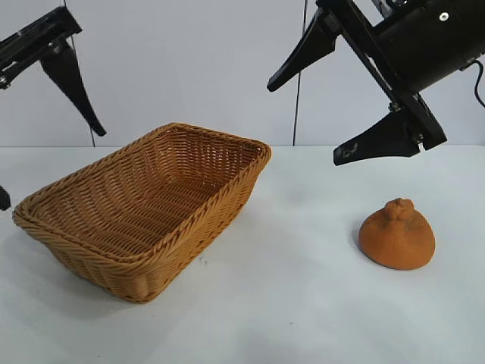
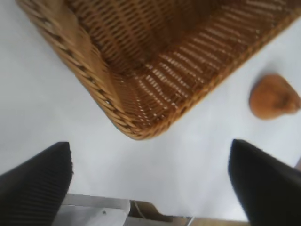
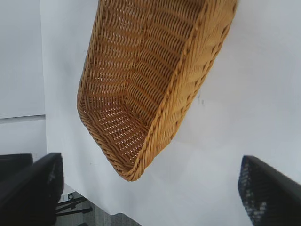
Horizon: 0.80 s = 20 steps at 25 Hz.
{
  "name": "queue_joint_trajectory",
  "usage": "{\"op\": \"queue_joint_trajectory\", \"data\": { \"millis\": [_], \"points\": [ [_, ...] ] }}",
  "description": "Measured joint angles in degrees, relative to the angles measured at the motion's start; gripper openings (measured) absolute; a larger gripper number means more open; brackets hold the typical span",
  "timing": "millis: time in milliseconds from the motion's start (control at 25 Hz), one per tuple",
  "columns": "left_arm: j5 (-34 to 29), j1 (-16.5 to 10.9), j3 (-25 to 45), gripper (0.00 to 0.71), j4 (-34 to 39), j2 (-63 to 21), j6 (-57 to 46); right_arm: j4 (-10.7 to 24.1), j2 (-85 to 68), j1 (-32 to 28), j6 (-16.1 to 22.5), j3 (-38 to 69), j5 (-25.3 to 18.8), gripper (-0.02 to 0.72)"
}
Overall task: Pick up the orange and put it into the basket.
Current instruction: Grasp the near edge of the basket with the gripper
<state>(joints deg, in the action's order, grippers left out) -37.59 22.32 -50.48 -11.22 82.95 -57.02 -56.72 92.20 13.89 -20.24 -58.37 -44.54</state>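
The dull orange, dome-shaped orange [image 1: 397,233] with a knob on top sits on the white table at the right. It also shows in the left wrist view [image 2: 273,96]. The tan wicker basket [image 1: 214,226] stands empty at the left-centre and shows in both wrist views [image 2: 94,84] [image 3: 188,94]. My right gripper [image 1: 307,120] hangs open and empty in the air, above and to the left of the orange, between it and the basket. My left gripper [image 1: 51,164] is open and empty, high at the far left beside the basket. The orange is out of the right wrist view.
The white table [image 1: 288,303] runs to a white back wall. Its edge shows near the basket's corner in the wrist views [image 2: 117,207] [image 3: 108,212]. A thin dark cable [image 1: 299,91] hangs behind.
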Motion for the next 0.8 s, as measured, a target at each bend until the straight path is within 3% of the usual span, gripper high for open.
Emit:
{"op": "queue_joint_trajectory", "data": {
  "millis": [320,800],
  "points": [
    [3.04,0.77,0.32,0.639,16.8,0.0,-20.9,0.0,0.0,0.0,0.0,0.0,0.0,0.694],
    [7.08,0.77,0.39,0.639,14.52,9.9,-19.95,0.0,0.0,0.0,0.0,0.0,0.0,0.694]
  ]
}}
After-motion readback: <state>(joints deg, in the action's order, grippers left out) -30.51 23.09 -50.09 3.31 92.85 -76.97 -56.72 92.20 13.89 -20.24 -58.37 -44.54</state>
